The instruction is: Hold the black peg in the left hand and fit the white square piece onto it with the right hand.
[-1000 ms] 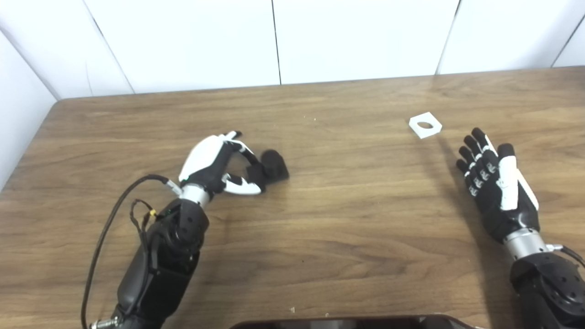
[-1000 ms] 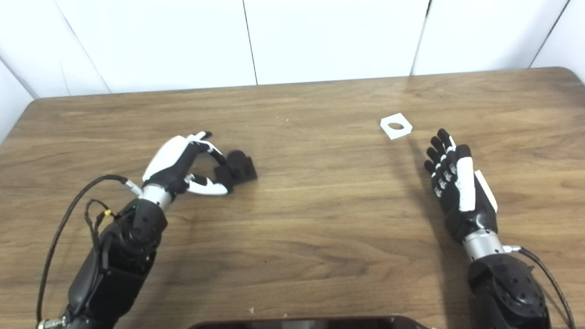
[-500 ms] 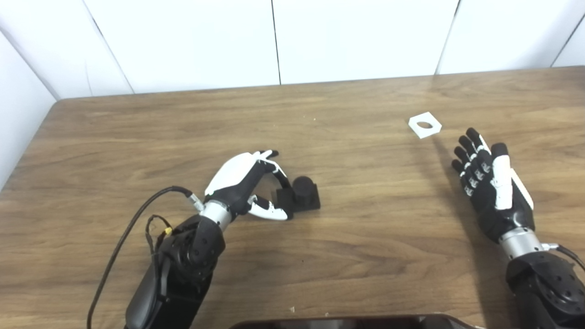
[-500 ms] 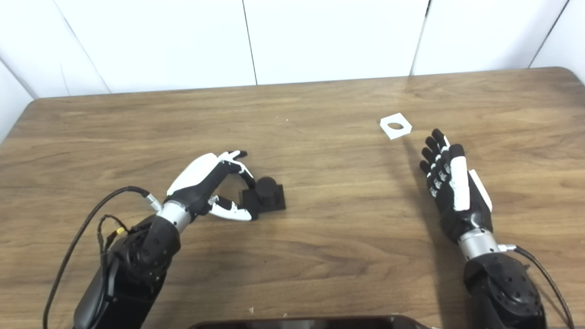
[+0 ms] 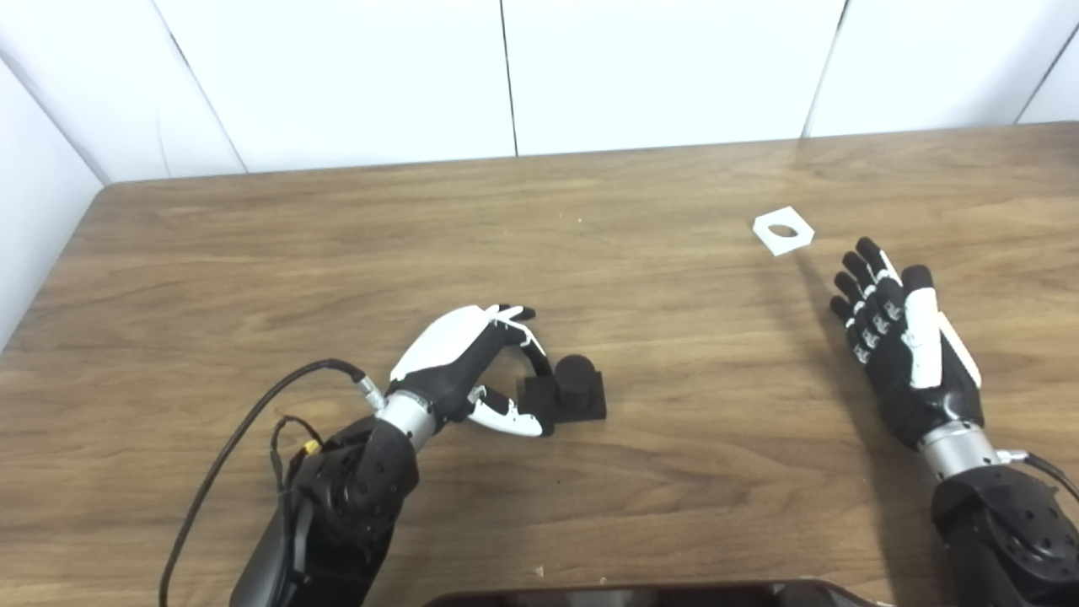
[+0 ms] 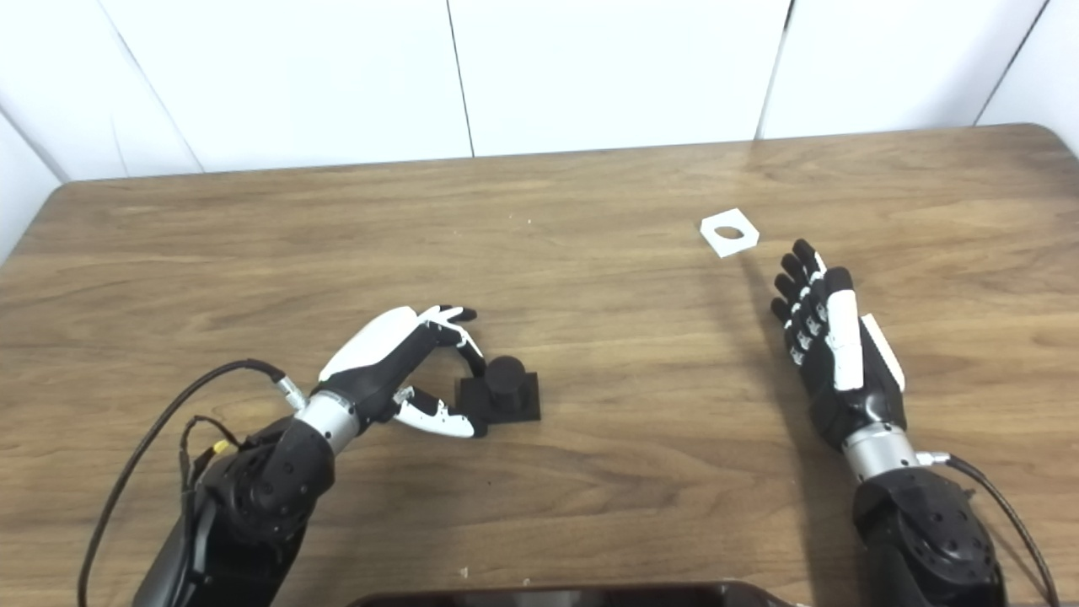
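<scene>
Item 1, nearest: left robot hand (image 5: 459,367), lying low on the worktop (image 5: 253,253), fingers and thumb part open around the near-left edge of the black peg's square base. It is loosely cupping the black peg (image 5: 571,394), which is sitting upright, round post pointing up, base seemingly resting flat on the wood.

Item 2, right side, a little farther: right robot hand (image 5: 902,341), palm turned inward, fingers straight and spread, holding nothing. It is hovering or resting just short of the white piece; contact with the worktop cannot be told.

Item 3, farther still: white square piece (image 5: 784,230), lying flat with its round hole facing up, just beyond the right fingertips and well apart from the peg.

Step in hand, by judgement: the peg is being shifted by the left hand; the white piece is not yet picked up.

Next move, by judgement: the right hand is needing to reach forward, close on the thin piece by its edges, and carry it over so the hole is lining up above the post while the left hand is steadying the base.
</scene>
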Robot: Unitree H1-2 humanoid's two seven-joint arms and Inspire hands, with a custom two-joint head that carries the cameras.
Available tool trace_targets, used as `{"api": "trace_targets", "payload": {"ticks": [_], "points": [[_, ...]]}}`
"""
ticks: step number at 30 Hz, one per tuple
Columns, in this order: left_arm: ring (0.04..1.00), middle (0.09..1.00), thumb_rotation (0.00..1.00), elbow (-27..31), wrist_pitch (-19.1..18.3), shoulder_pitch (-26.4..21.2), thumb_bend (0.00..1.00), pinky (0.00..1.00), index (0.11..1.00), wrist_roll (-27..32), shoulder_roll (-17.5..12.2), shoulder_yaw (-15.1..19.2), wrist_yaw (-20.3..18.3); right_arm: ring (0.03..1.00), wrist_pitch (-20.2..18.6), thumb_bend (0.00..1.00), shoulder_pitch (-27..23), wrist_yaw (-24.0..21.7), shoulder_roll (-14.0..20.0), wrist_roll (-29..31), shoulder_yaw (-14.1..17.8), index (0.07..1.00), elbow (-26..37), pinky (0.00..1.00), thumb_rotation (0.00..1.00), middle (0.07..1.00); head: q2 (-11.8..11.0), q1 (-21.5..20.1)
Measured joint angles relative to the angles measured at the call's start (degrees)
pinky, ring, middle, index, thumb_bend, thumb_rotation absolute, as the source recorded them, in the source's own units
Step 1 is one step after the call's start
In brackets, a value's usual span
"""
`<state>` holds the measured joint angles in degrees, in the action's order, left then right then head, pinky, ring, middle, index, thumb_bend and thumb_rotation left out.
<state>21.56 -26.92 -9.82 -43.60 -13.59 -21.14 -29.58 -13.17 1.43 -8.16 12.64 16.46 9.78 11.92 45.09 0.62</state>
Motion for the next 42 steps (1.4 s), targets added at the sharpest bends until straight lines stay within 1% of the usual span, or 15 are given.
{"api": "trace_targets", "payload": {"ticks": [9, 15, 19, 22, 35, 36, 37, 38, 41, 42], "points": [[1.0, 0.955, 0.07, 2.23, 0.04, 2.24, 0.49, 1.0, 0.494, -0.75, 0.09, -0.94, -0.27, 1.0, -0.37, 0.62, 0.0, -0.02, 0.03, 0.19, 0.02, 1.0, 0.07, 1.0, 1.0, 1.0, 0.61, 0.09], [1.0, 0.956, 0.08, 2.8, 0.07, 3.11, 0.49, 1.0, 0.495, -1.88, 0.97, -1.56, -0.35, 1.0, -0.9, 0.62, 0.0, -0.02, 0.04, 0.23, 0.0, 1.0, 0.44, 1.0, 1.0, 1.0, 0.97, 0.35], [1.0, 0.955, 0.08, 3.94, 0.06, 4.33, 0.49, 1.0, 0.495, -2.07, 1.56, -1.59, -1.22, 1.0, -1.6, 0.59, 0.01, -0.02, 0.02, 0.22, -0.01, 1.0, 1.34, 1.0, 1.0, 1.0, 1.32, 0.35], [1.0, 0.953, 0.08, 4.71, 0.07, 5.02, 0.49, 1.0, 0.494, -2.31, 1.71, -1.55, -1.93, 1.0, -1.64, 0.6, 0.03, -0.02, 0.01, 0.2, -0.05, 1.0, 1.4, 1.0, 1.0, 1.0, 1.41, 0.35], [1.0, 0.953, 0.08, 4.82, 0.29, 5.45, 0.49, 1.0, 0.495, -2.8, 2.14, -1.28, -2.04, 1.0, -2.05, 0.58, 0.2, -0.02, 0.03, 0.81, 0.19, 1.0, 1.69, 1.0, 0.99, 1.0, 1.58, 0.18], [1.0, 0.954, 0.08, 4.82, 0.29, 5.45, 0.49, 1.0, 0.495, -2.82, 2.14, -1.27, -2.05, 1.0, -2.21, 0.59, 0.2, 0.11, 0.03, 0.76, 0.33, 1.0, 1.74, 1.0, 0.95, 1.0, 1.58, 0.26], [1.0, 0.954, 0.08, 4.82, 0.29, 5.45, 0.49, 1.0, 0.495, -2.83, 2.15, -1.26, -2.05, 1.0, -2.29, 0.61, 0.18, 0.31, 0.03, 0.65, 0.39, 1.0, 1.8, 1.0, 0.84, 1.0, 1.58, 0.26], [1.0, 0.953, 0.08, 4.82, 0.29, 5.45, 0.49, 1.0, 0.495, -2.86, 2.17, -1.24, -2.07, 1.0, -2.35, 0.62, 0.11, 0.79, 0.05, 0.04, 0.41, 1.0, 1.92, 1.0, 0.8, 1.0, 1.58, 0.26], [1.0, 0.954, 0.07, 4.82, 0.29, 5.49, 0.49, 1.0, 0.494, -2.86, 2.2, -1.13, -2.06, 1.0, -2.3, 0.63, -0.79, 1.34, 0.6, -2.38, 0.23, 0.983, 1.92, 1.0, 0.68, 1.0, 1.58, -0.18], [1.0, 0.955, 0.07, 4.82, 0.28, 5.53, 0.49, 1.0, 0.494, -2.86, 2.26, -1.04, -2.04, 1.0, -2.28, 0.63, -1.58, 1.44, 0.93, -3.17, 0.19, 0.981, 1.92, 1.0, 0.66, 1.0, 1.58, -0.18]]}}
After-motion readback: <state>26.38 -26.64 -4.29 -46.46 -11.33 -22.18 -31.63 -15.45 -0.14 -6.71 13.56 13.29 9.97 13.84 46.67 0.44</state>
